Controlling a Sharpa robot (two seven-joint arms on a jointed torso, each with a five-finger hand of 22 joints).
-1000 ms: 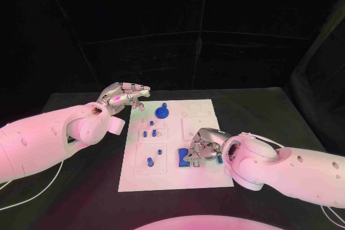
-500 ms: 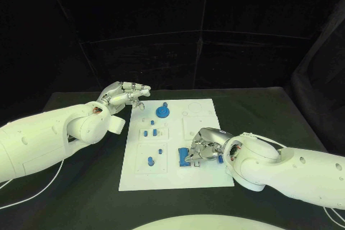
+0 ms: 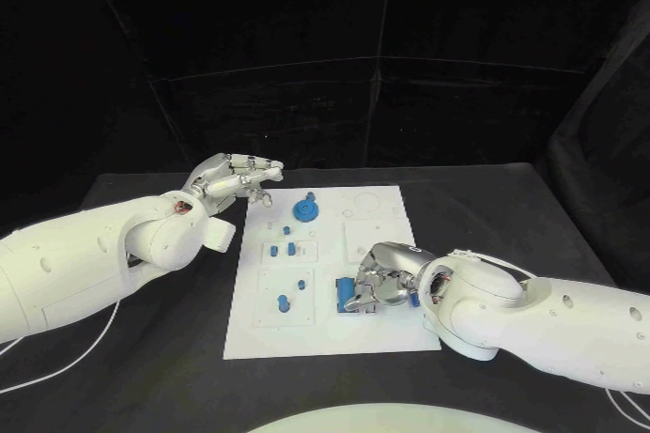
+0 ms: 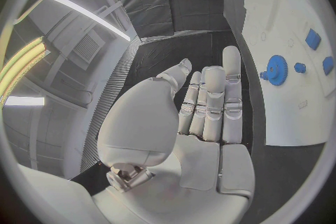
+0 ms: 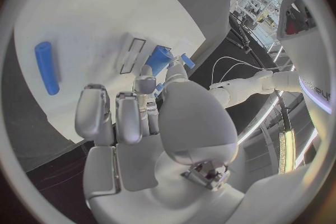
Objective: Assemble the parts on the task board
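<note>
My right hand has its fingers clamped on a blue block, seating it into the task board, while my left hand waits beside, fingers together, empty.

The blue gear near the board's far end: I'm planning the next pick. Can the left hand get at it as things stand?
Probably yes. The left hand is empty beside the task board, near the blue gear, with nothing between them.
</note>
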